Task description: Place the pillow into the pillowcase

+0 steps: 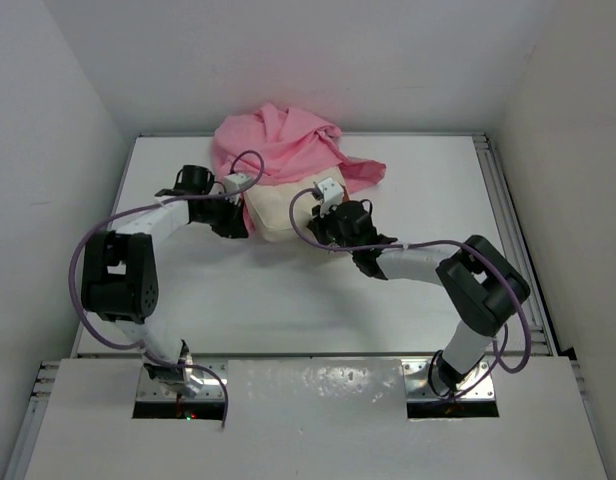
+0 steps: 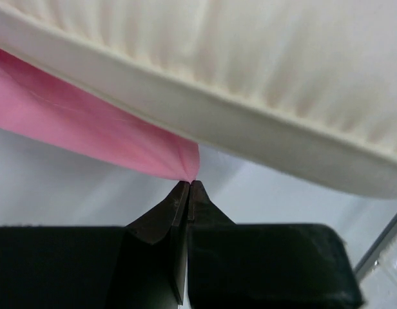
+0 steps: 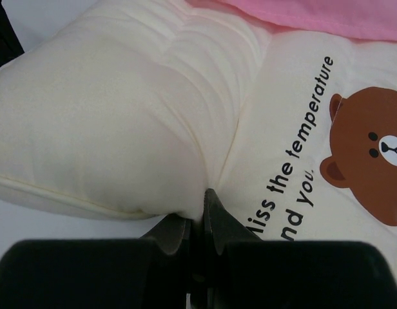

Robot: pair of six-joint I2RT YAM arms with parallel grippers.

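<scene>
The cream pillow (image 1: 276, 212) lies at the middle back of the table, its far part under the pink pillowcase (image 1: 278, 145), which is bunched at the back edge. My left gripper (image 1: 238, 213) is at the pillow's left side, shut on a pinch of the pink pillowcase (image 2: 102, 132) just under the pillow's edge (image 2: 250, 96). My right gripper (image 1: 323, 222) is at the pillow's near right edge, shut on a fold of the pillow (image 3: 140, 129). The brown bear patch (image 3: 369, 158) and dark lettering show to the right of it, with pink pillowcase (image 3: 327, 16) beyond.
The white table (image 1: 288, 300) is walled by white panels at the left, back and right. A metal rail (image 1: 508, 230) runs along the right edge. Purple cables (image 1: 98, 240) loop from both arms over the table.
</scene>
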